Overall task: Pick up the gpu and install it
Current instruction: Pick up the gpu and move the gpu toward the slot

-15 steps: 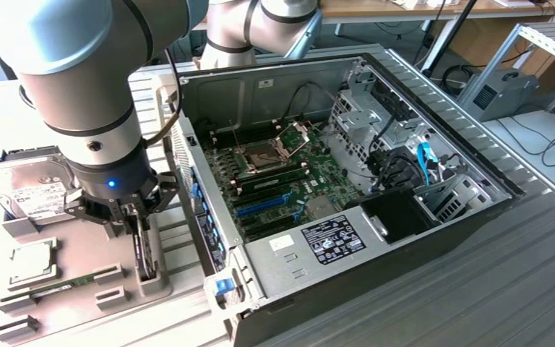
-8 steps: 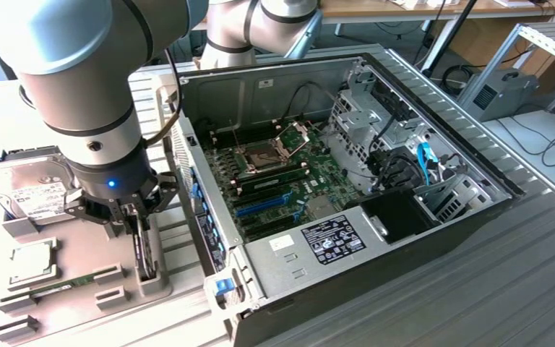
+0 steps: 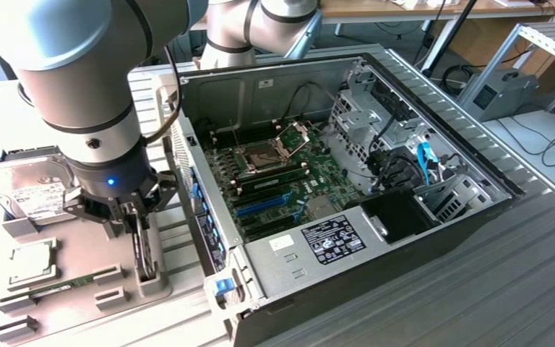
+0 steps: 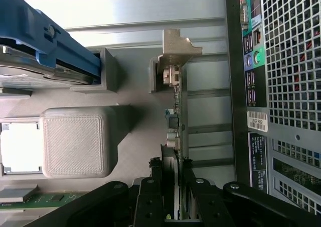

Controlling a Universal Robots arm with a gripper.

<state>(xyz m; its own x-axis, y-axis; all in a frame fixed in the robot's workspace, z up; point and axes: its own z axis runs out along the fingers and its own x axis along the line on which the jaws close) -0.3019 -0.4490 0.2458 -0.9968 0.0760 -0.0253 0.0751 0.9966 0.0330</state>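
Lower left of the exterior view: gripper (image 3: 133,217) sits low over the grey parts tray (image 3: 80,249). The gpu (image 3: 144,249) stands on edge in its slotted holder, just beside the open computer case (image 3: 287,249).

Wrist view: the gpu (image 4: 175,111) runs edge-on, with its silver bracket (image 4: 176,48) at the far end. The gripper (image 4: 172,194) straddles the card and its jaws look pinched onto it, though contact is hard to confirm.

Step in hand, as judged: securing the card in the holder. Best done with the grip square to the card's faces, the card kept upright, and any pull straight along the slot with no twist.

gpu (image 3: 144,242) on edge in tray (image 3: 75,253) beside case (image 3: 470,238)
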